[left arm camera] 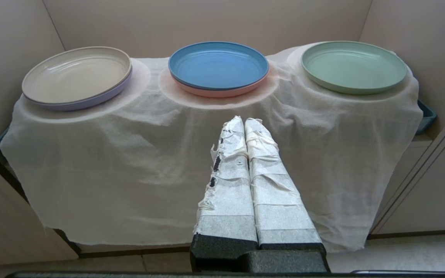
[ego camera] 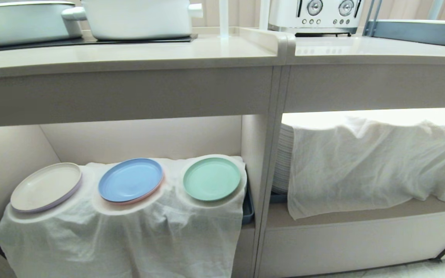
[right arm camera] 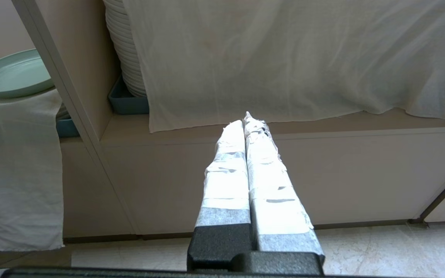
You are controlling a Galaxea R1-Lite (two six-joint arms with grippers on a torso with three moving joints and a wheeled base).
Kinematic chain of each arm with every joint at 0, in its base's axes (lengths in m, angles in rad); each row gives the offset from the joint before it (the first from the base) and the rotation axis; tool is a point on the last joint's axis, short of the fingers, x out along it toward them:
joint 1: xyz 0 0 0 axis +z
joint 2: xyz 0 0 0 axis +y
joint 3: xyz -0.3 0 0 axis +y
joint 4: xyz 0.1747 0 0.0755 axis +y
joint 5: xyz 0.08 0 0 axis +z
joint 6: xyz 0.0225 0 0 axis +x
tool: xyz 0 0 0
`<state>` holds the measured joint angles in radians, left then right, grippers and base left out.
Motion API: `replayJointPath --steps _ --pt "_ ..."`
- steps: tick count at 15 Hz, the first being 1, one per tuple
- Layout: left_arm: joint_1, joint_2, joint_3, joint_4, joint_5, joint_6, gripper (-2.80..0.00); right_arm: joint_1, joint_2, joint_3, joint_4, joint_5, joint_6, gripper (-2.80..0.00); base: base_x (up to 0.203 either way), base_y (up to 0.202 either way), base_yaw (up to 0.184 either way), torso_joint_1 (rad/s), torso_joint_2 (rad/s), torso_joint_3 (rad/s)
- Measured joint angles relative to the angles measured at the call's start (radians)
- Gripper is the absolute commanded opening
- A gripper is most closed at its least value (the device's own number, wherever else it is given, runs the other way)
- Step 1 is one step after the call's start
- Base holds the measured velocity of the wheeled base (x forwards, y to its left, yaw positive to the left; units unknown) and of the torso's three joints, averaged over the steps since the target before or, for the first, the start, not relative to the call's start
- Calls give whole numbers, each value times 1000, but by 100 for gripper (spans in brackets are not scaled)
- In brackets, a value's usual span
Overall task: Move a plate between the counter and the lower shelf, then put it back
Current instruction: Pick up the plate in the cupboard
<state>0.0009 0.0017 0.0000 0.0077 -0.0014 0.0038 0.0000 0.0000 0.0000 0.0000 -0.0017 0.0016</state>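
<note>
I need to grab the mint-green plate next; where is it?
In the head view, the plate sits on the cloth-draped lower shelf, rightmost of three, beside the blue plate.

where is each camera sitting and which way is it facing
Head: on the head, facing the counter and lower shelf; no arm shows.
Left wrist: behind the shut left gripper, facing three plates on cloth.
Right wrist: behind the shut right gripper, facing the neighbouring draped compartment.
All three share the mint-green plate.
</note>
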Motion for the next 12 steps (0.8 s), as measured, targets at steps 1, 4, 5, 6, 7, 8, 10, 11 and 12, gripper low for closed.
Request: replayJointPath --steps 1,4,5,6,7,8,10,11,12 --pt "0 0 0 0 0 1 -280 0 0 0 0 0 0 -280 0 0 0 0 0 0" --pt "0 0 0 -1 -2 -3 -280 0 0 0 0 0 0 -280 0 0 0 0 0 0" --pt "0 0 0 -1 -2 -3 -280 0 0 0 0 0 0 -280 0 0 0 0 0 0" --pt "0 0 0 -1 -1 -3 -280 0 0 0 0 0 0 -280 0 0 0 0 0 0" --pt "0 0 0 -1 -1 -3 -280 0 0 0 0 0 0 -280 0 0 0 0 0 0" --pt "0 0 0 -1 -2 -3 -280 0 0 0 0 0 0 -280 0 0 0 0 0 0" --pt "0 0 0 -1 -2 -4 -280 0 0 0 0 0 0 -280 0 0 0 0 0 0" --pt "0 0 0 -2 -2 -3 -280 0 0 0 0 0 0 -280 0 0 0 0 0 0" --pt "0 0 0 -2 -2 4 -280 0 0 0 0 0 0 -280 0 0 0 0 0 0"
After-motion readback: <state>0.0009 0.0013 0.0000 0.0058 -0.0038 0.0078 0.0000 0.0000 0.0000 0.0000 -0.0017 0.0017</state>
